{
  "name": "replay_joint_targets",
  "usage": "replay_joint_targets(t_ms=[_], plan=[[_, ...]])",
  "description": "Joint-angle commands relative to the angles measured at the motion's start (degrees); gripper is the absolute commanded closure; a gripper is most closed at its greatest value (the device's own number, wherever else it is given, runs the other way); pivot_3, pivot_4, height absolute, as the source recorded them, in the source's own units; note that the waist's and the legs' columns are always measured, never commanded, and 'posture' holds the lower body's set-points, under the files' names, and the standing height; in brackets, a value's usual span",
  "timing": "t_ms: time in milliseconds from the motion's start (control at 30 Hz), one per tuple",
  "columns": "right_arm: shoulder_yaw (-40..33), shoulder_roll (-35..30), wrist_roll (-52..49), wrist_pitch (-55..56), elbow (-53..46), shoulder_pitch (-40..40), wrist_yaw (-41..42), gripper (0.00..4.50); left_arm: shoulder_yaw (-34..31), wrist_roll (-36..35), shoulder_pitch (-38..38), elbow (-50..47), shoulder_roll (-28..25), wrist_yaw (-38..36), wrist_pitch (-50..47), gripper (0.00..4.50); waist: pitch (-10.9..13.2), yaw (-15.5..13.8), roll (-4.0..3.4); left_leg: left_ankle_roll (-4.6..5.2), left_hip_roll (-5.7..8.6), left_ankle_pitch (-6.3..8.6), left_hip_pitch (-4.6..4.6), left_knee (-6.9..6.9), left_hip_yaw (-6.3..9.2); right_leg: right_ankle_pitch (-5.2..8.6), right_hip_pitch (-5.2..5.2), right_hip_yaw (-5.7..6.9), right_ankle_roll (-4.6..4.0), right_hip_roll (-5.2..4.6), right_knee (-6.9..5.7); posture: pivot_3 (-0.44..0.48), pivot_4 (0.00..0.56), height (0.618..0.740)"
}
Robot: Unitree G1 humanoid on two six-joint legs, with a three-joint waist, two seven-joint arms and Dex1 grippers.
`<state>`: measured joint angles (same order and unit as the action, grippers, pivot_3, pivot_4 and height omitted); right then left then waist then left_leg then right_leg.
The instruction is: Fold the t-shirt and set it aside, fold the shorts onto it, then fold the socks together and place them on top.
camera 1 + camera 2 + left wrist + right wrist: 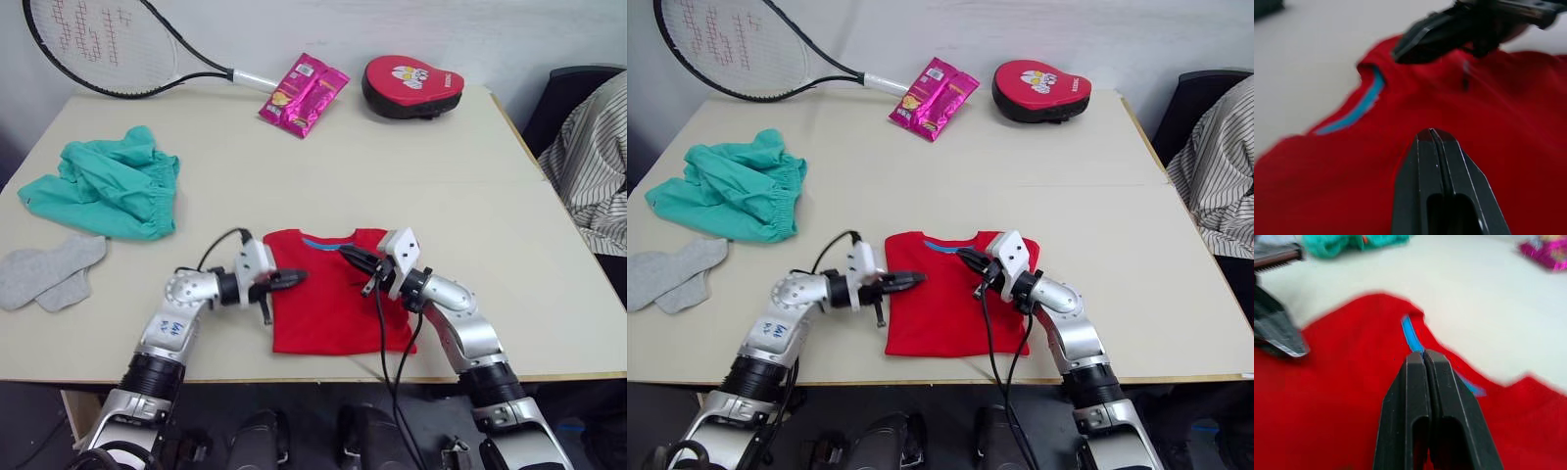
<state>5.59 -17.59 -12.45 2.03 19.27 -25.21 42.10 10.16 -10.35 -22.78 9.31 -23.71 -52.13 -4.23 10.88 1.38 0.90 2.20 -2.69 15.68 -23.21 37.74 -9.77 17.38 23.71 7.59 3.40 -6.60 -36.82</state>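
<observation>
While both arms hovered over the red t-shirt (328, 294), folded narrow near the bench's (392, 166) front edge, the left pincer (294, 278) and the right pincer (353, 260) each had fingers pressed together, gripping nothing. A neat next fold likely called for pinching both hem corners evenly. Teal shorts (108, 184) and grey socks (51, 270) waited far left. A tennis racket (108, 44), pink snack packets (304, 93) and a red mitt (411, 85) lined the back; striped cloth (588, 166) hung at right.
</observation>
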Motion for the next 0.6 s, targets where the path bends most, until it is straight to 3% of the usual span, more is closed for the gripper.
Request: replay_joint_targets(t_ms=[33, 167, 300, 433, 600], plan=[[-5.5, -3.0, 0.3, 7.7, 10.5, -4.0, -0.1, 4.46, 1.8, 2.3, 0.3, -2.4, 0.5, 2.0, -2.7, 4.5, 0.0, 0.2, 0.0, 0.02, 0.0, 0.0, 0.0, 0.01, -0.04, -0.02, 0.0, -0.03, 0.03, 0.0, 0.02, 0.0, 0.15, 0.74], [-9.6, -6.6, -0.6, 12.1, 20.3, -7.1, 1.0, 4.46, 1.3, 3.2, 1.3, -3.3, 0.7, 4.5, -4.0, 4.5, 0.0, 0.2, 0.0, 0.03, -0.01, -0.02, 0.09, 0.0, -0.05, -0.03, -0.03, -0.04, 0.05, 0.0, 0.0, 0.0, 0.15, 0.74], [-14.1, -10.3, -3.6, 11.8, 21.4, -6.9, 4.1, 4.46, 0.3, 2.2, 2.4, -3.4, 0.7, 4.4, -1.5, 4.5, 0.0, 0.3, -0.01, -0.01, -0.03, -0.05, 0.11, -0.01, -0.05, -0.03, -0.04, -0.05, 0.05, 0.01, -0.03, 0.0, 0.15, 0.74], [-18.0, -15.7, -15.5, -7.0, 4.1, 0.4, 12.1, 4.3, -2.5, -0.9, 3.0, -3.2, 1.6, 3.5, 2.2, 4.5, 0.0, 0.2, -0.07, 0.0, -0.05, -0.05, 0.1, -0.05, -0.04, -0.03, -0.02, -0.06, 0.04, 0.0, 0.0, 0.0, 0.15, 0.74], [-20.8, -27.1, -28.4, -33.5, -17.1, 13.7, 16.2, 2.88, -4.9, -4.0, 4.2, -2.8, 1.6, 1.5, 4.2, 4.5, 0.1, -0.2, -0.14, 0.33, -0.04, 0.15, 0.06, -0.23, 0.1, -0.02, -0.05, 0.01, 0.03, -0.07, 0.22, 0.0, 0.15, 0.74]])
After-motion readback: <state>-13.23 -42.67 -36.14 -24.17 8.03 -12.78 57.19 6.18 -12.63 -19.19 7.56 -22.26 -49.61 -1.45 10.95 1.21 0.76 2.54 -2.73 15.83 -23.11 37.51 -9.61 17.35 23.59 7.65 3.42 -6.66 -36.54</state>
